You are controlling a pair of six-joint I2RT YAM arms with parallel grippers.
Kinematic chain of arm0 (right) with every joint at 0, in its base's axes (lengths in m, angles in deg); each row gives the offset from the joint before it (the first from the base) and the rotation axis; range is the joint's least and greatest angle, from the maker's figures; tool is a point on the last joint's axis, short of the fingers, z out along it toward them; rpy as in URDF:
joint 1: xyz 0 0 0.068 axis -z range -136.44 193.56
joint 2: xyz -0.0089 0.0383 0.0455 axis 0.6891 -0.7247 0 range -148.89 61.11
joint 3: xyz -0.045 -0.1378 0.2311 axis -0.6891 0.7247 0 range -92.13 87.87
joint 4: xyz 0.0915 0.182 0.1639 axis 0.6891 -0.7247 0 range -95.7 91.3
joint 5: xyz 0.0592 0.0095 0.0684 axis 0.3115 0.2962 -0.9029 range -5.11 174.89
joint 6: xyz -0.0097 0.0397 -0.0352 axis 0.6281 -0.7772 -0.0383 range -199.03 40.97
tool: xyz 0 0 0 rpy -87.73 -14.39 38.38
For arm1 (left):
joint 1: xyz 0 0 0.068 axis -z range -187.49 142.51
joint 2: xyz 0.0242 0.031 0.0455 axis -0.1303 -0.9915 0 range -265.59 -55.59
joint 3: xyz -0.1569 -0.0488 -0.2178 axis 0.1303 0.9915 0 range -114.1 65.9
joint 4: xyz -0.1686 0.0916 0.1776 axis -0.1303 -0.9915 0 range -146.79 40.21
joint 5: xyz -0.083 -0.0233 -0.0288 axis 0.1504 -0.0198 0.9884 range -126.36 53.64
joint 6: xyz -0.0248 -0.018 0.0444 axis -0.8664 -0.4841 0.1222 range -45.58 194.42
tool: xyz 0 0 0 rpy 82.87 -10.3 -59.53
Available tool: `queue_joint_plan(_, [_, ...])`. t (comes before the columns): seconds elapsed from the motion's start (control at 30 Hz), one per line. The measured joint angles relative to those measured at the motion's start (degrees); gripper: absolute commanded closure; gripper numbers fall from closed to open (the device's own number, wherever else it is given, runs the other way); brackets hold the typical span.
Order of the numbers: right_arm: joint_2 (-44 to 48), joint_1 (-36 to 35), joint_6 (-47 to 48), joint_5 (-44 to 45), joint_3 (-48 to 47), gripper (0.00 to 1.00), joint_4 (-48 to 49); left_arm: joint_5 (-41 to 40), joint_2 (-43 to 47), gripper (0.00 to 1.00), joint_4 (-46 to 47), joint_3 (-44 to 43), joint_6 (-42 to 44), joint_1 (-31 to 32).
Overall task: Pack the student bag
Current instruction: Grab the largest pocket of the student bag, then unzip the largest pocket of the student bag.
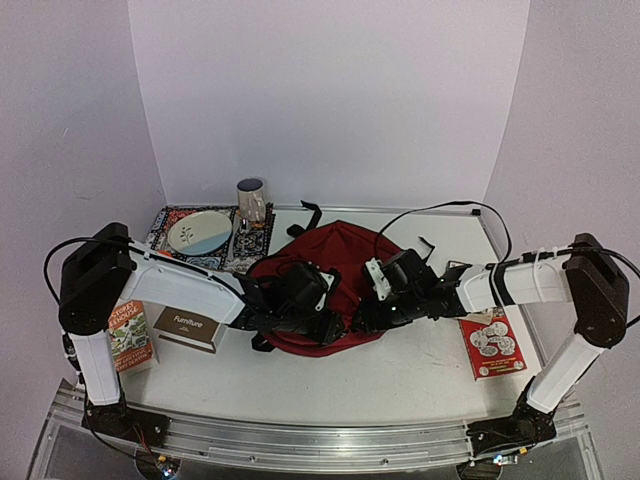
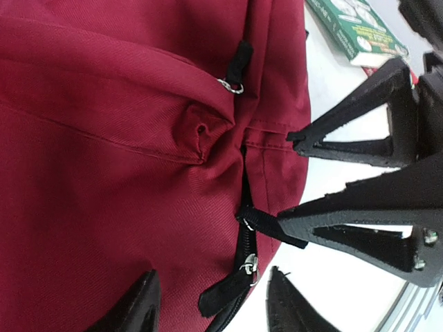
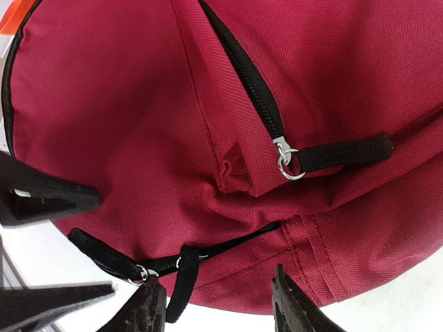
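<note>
Dark red soft fabric student bag [image 1: 340, 255], backpack shape w/ black straps + zips, lies slumped flat on the white table [image 1: 400, 390], both arms crowded over its near edge. Left gripper [image 2: 218, 311] is released, jaws apart either side of a floppy black webbing zip pull [image 2: 223, 296], not pinching it. Right gripper [image 3: 218, 308] is also released, w/ a second webbing pull [image 3: 181, 280] just beside one finger. Nothing grasped afaict.

Main zip looks shut, so imo it's the opening step.

Risks: the pulls are limp + thin, so closing jaws could miss or bite the twill cloth too. The bag is squashy w/ nothing anchoring it, so a tug prob drags it instead of running the zip. Hard pointed plastic fingers [image 2: 145, 311] sit v close together at the bag's edge and could clash.
</note>
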Motion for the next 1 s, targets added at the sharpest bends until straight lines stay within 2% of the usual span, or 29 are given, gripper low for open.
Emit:
queue_joint_plan(0.1, [0.0,0.0,-0.67,0.36,0.0,0.44,0.07,0.92,-1.06,0.74,-0.01,-1.05,-0.49,0.0])
queue_joint_plan(0.17, [0.0,0.0,-1.26,0.55,0.03,0.42,0.24,1.73,-1.46,0.92,0.13,-1.51,-0.61,0.0])
queue_joint_plan(0.23, [0.0,0.0,-2.18,0.61,0.16,0.38,0.44,2.5,-1.56,1.0,0.38,-1.65,-0.75,0.0])
queue_joint_plan(0.8, [-6.88,-0.01,-13.0,-1.62,1.16,0.26,7.64,7.38,1.98,1.0,5.93,3.4,-5.06,-0.11])
queue_joint_plan(0.9, [-8.25,-0.2,-13.8,-1.46,0.46,0.29,8.52,8.17,2.19,1.0,6.7,3.84,-5.46,-0.11])
queue_joint_plan(1.0, [-9.71,-0.3,-14.24,-1.2,-0.78,0.42,9.25,8.5,2.31,1.0,7.54,4.33,-5.61,-0.11])
